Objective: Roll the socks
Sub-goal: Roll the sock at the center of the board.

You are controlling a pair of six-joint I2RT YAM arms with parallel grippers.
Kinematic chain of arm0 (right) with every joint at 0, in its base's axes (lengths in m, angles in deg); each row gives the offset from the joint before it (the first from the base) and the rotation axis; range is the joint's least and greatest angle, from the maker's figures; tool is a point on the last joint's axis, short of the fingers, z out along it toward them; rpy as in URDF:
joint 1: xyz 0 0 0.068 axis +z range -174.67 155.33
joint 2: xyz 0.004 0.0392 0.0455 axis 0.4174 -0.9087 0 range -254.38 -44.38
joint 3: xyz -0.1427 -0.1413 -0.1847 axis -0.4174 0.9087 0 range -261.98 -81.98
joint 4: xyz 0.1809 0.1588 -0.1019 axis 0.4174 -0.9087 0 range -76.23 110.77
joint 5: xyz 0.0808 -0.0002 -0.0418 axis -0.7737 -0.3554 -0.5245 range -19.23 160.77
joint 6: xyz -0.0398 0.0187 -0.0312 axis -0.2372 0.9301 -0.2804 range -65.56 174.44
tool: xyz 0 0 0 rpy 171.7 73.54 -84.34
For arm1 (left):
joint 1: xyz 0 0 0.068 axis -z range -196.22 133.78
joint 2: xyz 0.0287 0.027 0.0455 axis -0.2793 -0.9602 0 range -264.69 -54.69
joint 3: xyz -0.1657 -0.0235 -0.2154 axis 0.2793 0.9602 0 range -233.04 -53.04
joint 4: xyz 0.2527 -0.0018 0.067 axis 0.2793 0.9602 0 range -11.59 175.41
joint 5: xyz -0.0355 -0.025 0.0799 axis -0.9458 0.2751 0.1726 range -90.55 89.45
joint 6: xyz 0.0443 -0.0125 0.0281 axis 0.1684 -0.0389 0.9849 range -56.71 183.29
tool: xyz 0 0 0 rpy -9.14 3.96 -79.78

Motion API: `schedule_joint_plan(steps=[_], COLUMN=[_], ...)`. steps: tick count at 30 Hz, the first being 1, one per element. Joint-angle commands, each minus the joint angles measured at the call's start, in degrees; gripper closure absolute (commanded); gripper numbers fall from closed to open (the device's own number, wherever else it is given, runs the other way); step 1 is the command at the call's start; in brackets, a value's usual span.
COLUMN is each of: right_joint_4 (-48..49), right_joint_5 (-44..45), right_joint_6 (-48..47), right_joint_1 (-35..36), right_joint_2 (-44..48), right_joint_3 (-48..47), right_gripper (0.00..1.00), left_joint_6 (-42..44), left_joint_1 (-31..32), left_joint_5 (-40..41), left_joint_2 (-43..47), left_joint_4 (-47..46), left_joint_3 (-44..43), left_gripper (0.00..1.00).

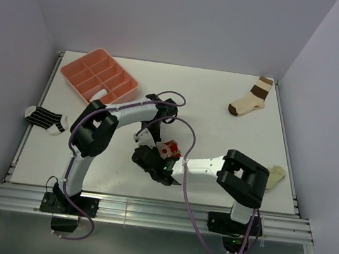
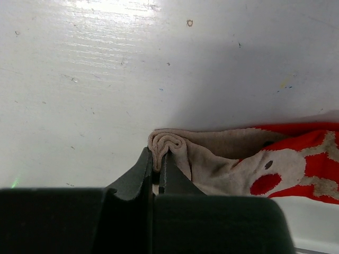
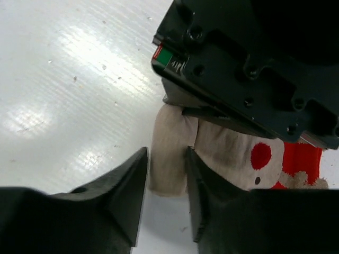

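The tan sock with a red end [image 1: 168, 148] lies mid-table. My left gripper [image 1: 147, 138] is shut on its folded tan edge, seen bunched between the jaws in the left wrist view [image 2: 159, 152]; the rest of the sock [image 2: 254, 169] trails right. My right gripper [image 1: 152, 160] is open, its jaws straddling the sock's tan end [image 3: 169, 159] just below the left gripper's body [image 3: 254, 69]. The black-and-white striped sock [image 1: 46, 119] lies flat at the left edge. The white sock with black cuff bands is not in view.
A pink compartment tray [image 1: 99, 77] stands back left. A cream sock with broad brown bands [image 1: 250, 98] lies back right. A pale yellowish lump [image 1: 275, 175] sits beside the right arm's elbow. Purple cables loop over both arms.
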Motion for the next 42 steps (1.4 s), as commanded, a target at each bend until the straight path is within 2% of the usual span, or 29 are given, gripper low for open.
schedule_joint_plan(steps=[1, 2, 5, 6, 8, 15, 18, 21, 24, 25, 28, 33, 38, 42], right_joint_4=[-2.3, -2.3, -2.3, -2.3, -2.3, 1.1, 6.6, 11.1, 14.7, 15.7, 19.7, 29.7, 42.1, 49.2], right_joint_5=[3.5, 3.4, 2.5, 2.4, 1.7, -5.4, -11.3, -18.2, -25.9, -27.6, -34.6, -43.4, -52.3, -56.7], right_joint_6=[0.6, 0.9, 1.9, 2.8, 4.1, 11.5, 13.0, 12.8, 12.5, 12.6, 13.6, 17.4, 23.4, 27.7], right_joint_1=[0.2, 0.3, 0.3, 0.3, 0.2, -2.3, -4.4, -7.3, -10.6, -11.3, -14.7, -19.2, -25.0, -28.6], right_joint_2=[-3.2, -3.4, -3.4, -3.4, -3.1, 3.8, 6.3, 8.9, 10.7, 10.9, 11.3, 10.0, 5.9, 1.8], right_joint_3=[-3.1, -2.8, -1.6, -1.3, 0.6, 11.0, 15.7, 19.6, 21.7, 22.6, 24.8, 29.0, 35.5, 37.7], right_gripper=[0.60, 0.63, 0.80, 0.93, 1.00, 1.00, 1.00, 1.00, 1.00, 1.00, 1.00, 1.00, 1.00, 1.00], left_joint_6=[-0.5, -0.6, -1.6, -2.1, -4.2, -10.5, -13.0, -15.0, -15.7, -16.0, -17.4, -21.0, -21.4, -19.5], left_joint_1=[0.9, 0.8, 0.5, 0.2, -0.6, -6.9, -7.3, -7.3, -7.3, -7.3, -7.3, -7.3, -7.2, -5.9], left_joint_5=[-1.8, -1.9, -2.3, -2.4, -3.3, -6.5, -8.4, -10.0, -10.1, -9.8, -8.4, -7.1, -8.1, -11.0], left_joint_2=[-1.1, -0.7, -0.1, 0.2, 2.2, 12.4, 15.8, 18.1, 19.5, 20.5, 23.5, 30.5, 38.4, 41.2], left_joint_4=[-1.2, -1.2, -1.9, -2.0, -3.6, -11.6, -14.0, -16.7, -18.4, -18.6, -20.5, -26.3, -37.1, -45.6], left_joint_3=[2.3, 2.5, 3.3, 4.2, 6.1, 20.0, 22.9, 25.2, 26.7, 27.1, 28.3, 32.8, 41.0, 46.3], left_gripper=[0.99, 1.00, 0.99, 0.99, 0.99, 0.98, 0.94, 0.86, 0.60, 0.47, 0.20, 0.16, 0.18, 0.21])
